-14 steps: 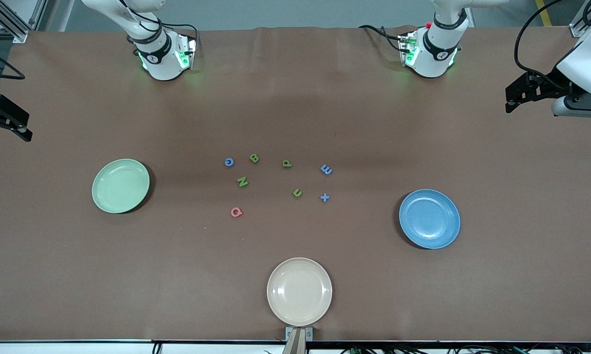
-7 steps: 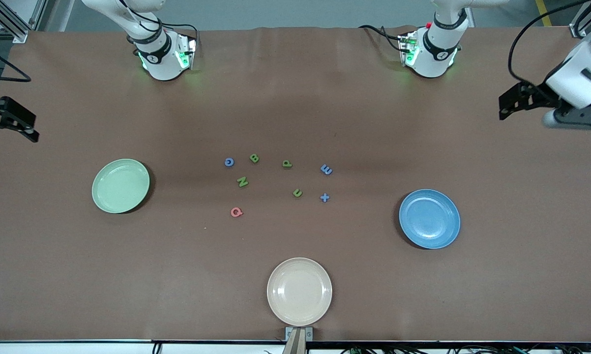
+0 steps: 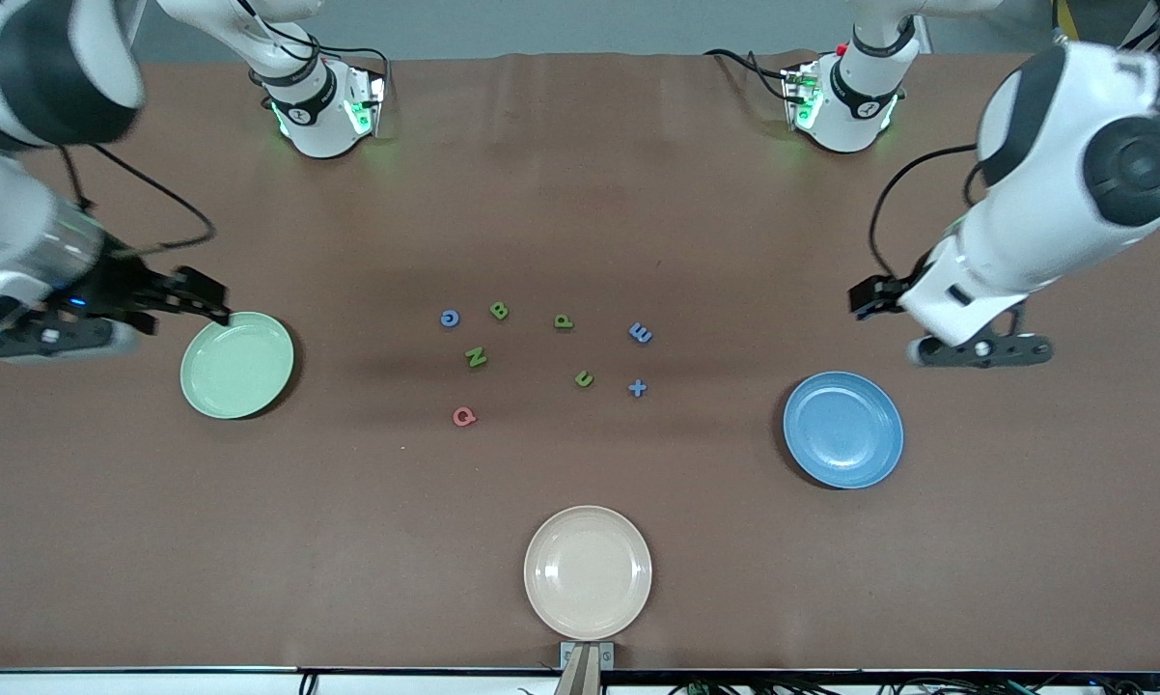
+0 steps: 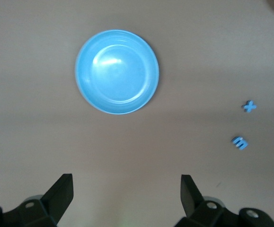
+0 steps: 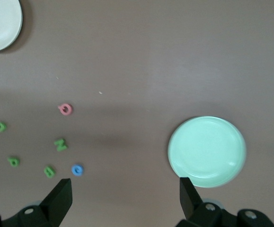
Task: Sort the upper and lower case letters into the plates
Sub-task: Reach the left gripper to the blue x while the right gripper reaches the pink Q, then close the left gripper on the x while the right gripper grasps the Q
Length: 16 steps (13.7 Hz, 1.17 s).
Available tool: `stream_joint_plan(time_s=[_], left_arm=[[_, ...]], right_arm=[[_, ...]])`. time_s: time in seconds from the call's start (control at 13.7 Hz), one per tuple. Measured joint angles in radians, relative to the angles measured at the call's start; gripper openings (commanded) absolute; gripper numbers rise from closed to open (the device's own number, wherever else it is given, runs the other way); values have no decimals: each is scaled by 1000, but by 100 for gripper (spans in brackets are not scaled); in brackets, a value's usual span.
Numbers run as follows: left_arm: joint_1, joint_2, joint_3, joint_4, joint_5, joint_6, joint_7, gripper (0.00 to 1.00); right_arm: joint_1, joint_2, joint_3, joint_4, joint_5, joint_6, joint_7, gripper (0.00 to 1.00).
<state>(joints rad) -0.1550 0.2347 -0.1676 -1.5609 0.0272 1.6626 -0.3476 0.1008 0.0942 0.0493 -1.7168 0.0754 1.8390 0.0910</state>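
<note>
Several small letters lie loose mid-table: a blue ring-shaped letter, green B (image 3: 499,310), green P (image 3: 563,320), blue E (image 3: 640,333), green N (image 3: 476,357), green u (image 3: 583,378), a blue cross-shaped piece (image 3: 637,388) and pink Q (image 3: 463,416). The pale green plate (image 3: 237,365) and the blue plate (image 3: 842,430) sit empty on either side of them. My right gripper (image 3: 208,297) hangs open and empty over the green plate's rim (image 5: 207,151). My left gripper (image 3: 874,294) hangs open and empty over bare table beside the blue plate (image 4: 117,72).
A beige plate (image 3: 588,571) sits empty near the table's front edge, nearer the front camera than the letters. Both arm bases stand along the table's edge farthest from the camera. Brown tabletop surrounds the letter cluster.
Both arms have swung in from the table's ends. The right gripper now hangs by the green plate and the left gripper by the blue plate. Letters and plates have not moved.
</note>
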Motion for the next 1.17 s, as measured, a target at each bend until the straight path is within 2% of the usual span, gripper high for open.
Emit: stream_joint_plan(time_s=[0.22, 0.51, 0.88, 1.02, 1.17], left_arm=[[-116, 108, -6, -17, -1, 121, -231, 100], [-292, 286, -7, -23, -1, 327, -555, 100], [-351, 424, -5, -25, 14, 525, -857, 98], [-366, 469, -2, -25, 27, 596, -930, 84], [-376, 504, 0, -22, 44, 619, -984, 81]], right_arm=[[98, 52, 2, -75, -1, 127, 178, 100], [174, 184, 2, -84, -10, 257, 412, 100], [238, 385, 2, -51, -13, 393, 608, 100], [251, 470, 2, -2, -13, 402, 618, 100], [273, 548, 2, 61, -13, 403, 645, 100]])
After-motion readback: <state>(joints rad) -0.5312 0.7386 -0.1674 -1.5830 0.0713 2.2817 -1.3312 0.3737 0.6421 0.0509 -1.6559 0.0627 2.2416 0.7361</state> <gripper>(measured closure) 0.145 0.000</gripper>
